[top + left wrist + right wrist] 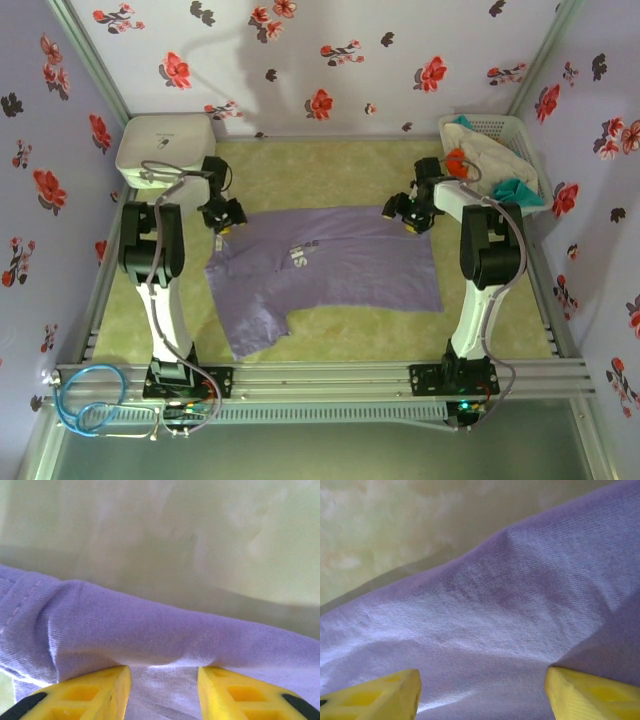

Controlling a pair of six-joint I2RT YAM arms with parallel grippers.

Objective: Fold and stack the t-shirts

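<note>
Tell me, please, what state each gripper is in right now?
Left gripper: open, straddling the shirt, not clamped.
Right gripper: open, straddling the shirt too.

White-and-black left arm and right arm carry grey cables and yellow fingers.

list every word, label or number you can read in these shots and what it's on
White chest lettering on the purple shirt: too small and blurred to read in the top view.
Possible faint grey mark on top of the white box: too faint to read.
No other text can be made out.
</note>
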